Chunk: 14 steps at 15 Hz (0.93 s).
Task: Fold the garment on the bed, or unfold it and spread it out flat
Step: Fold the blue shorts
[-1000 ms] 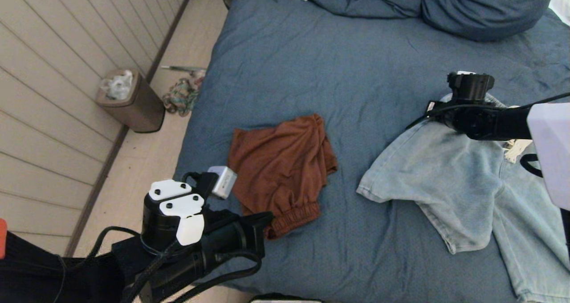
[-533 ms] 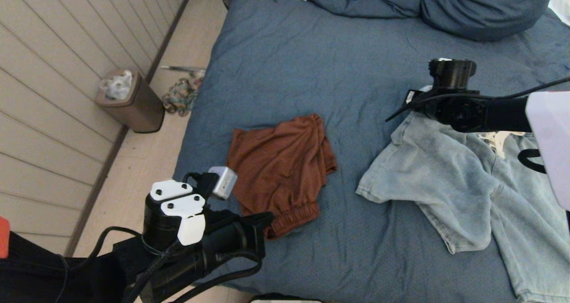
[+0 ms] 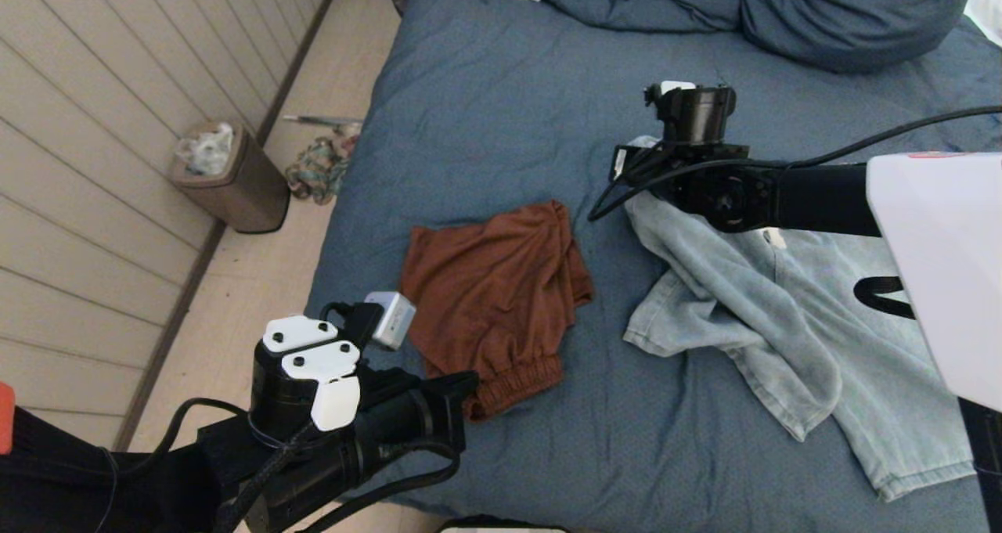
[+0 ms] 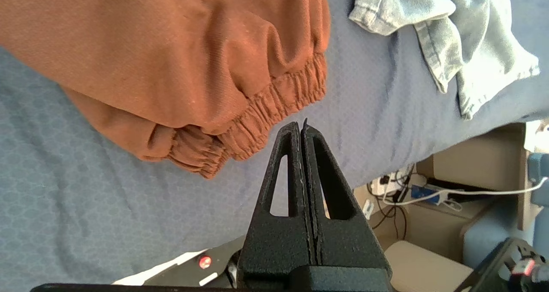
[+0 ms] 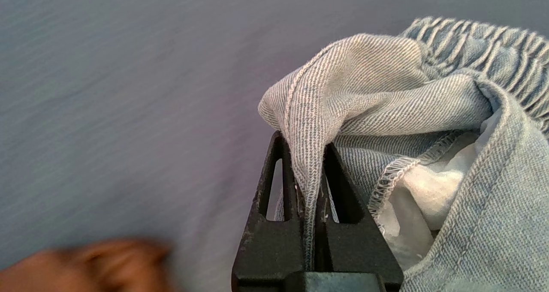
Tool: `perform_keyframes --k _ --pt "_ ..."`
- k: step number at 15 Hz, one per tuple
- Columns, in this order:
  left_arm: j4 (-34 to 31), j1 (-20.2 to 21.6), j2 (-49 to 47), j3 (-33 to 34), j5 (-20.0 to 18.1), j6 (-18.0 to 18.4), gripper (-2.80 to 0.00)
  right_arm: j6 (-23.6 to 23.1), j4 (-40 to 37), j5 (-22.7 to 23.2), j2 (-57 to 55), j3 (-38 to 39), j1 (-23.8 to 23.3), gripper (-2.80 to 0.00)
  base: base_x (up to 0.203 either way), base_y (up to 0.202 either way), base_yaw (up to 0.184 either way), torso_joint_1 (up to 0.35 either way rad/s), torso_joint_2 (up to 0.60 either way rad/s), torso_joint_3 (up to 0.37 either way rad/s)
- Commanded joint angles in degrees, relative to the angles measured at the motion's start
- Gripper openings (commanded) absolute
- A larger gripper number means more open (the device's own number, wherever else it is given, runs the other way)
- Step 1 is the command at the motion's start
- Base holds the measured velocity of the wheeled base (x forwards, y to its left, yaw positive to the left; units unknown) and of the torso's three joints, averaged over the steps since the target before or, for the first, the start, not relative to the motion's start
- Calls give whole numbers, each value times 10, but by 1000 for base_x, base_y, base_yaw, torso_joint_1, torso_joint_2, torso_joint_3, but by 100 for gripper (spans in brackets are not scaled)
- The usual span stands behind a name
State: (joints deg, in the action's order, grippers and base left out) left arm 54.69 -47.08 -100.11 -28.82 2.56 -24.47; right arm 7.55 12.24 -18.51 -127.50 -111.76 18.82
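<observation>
A home bedroom is indicated by the wide bed with a wrinkled slate-blue cover [image 3: 501, 110], with a bunched blue duvet [image 3: 822, 16] at its one o'clock end. At nine o'clock, a small brown waste bin [image 3: 235, 181] is set against pale panelled wall [image 3: 102, 87].

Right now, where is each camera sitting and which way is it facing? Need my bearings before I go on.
Head view: up on the head, looking forward and down at the bed; both arms show, the left gripper near the rust shorts, the right gripper at the denim shorts.
Left wrist view: behind the shut fingers, empty, facing the rust shorts' waistband.
Right wrist view: behind fingers clamped on a denim fold.
Shared: all three views show both shorts.
</observation>
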Motion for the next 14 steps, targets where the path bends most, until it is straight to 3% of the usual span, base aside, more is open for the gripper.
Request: perform_keyframes --k 1,4,5,11,14 --pt "3 0 0 0 1 -1 -280 -13 2 -5 -12 0 33 -280 0 0 0 0 0 0" --pt "3 0 -3 0 1 -1 -280 -23 2 -13 -14 0 31 -280 0 0 0 0 0 0" --pt "3 0 -4 0 1 -1 -280 -27 1 -15 -13 0 28 0 0 0 0 0 0 0" --pt "-8 0 3 -1 1 3 -280 -24 -8 -15 29 24 25 0 0 0 0 0 0 0" --pt "-27 0 29 -4 1 3 -280 -8 -39 -15 114 97 28 0 0 0 0 0 0 0"
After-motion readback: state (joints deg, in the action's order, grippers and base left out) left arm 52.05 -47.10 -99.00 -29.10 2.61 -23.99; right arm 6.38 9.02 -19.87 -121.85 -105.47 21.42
